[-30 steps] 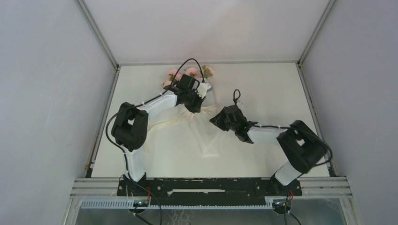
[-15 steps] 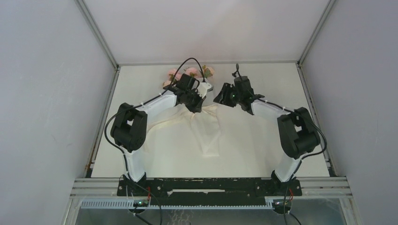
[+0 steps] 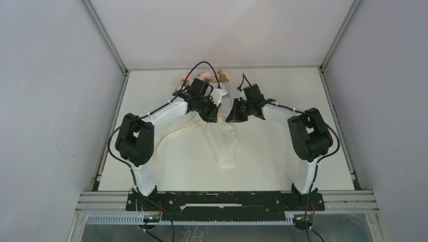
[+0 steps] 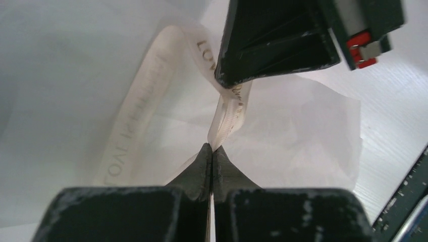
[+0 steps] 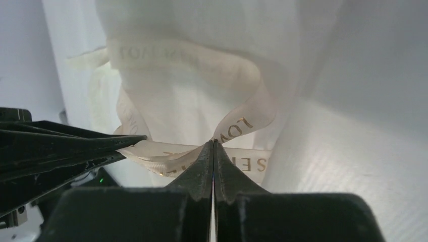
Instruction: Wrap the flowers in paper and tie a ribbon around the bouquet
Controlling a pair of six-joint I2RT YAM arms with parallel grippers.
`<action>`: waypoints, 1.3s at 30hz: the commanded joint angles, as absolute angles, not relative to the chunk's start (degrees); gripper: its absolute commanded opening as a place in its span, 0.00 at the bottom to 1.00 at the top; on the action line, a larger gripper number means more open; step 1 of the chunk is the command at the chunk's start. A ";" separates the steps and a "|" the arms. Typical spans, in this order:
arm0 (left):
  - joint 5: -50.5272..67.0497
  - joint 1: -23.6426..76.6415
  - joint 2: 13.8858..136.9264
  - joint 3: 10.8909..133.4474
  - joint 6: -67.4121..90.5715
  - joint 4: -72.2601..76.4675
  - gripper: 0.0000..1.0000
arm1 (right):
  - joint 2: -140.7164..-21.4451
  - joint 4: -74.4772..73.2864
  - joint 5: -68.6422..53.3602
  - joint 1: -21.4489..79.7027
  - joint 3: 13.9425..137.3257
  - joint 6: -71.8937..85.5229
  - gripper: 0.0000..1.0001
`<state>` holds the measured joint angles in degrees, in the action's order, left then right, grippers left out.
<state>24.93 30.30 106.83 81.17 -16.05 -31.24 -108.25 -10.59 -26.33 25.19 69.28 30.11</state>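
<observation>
left claw (image 4: 212,148) and right claw (image 5: 213,143) both clamp the cream gold-lettered fabric ribbon (image 5: 192,59); looks limp, slick, so best pinched flat near the crossing.

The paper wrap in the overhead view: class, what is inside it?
Pink roses poke out of the far end of the paper. Their stems cannot be seen; the paper covers them.

Right tool (image 4: 225,80), ribbon (image 4: 228,113) after left tool (image 4: 212,149)
</observation>
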 commanded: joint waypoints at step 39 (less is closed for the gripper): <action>30.41 34.69 102.18 74.36 -17.84 -29.20 0.00 | -104.98 -17.43 -57.95 27.86 55.43 14.58 0.03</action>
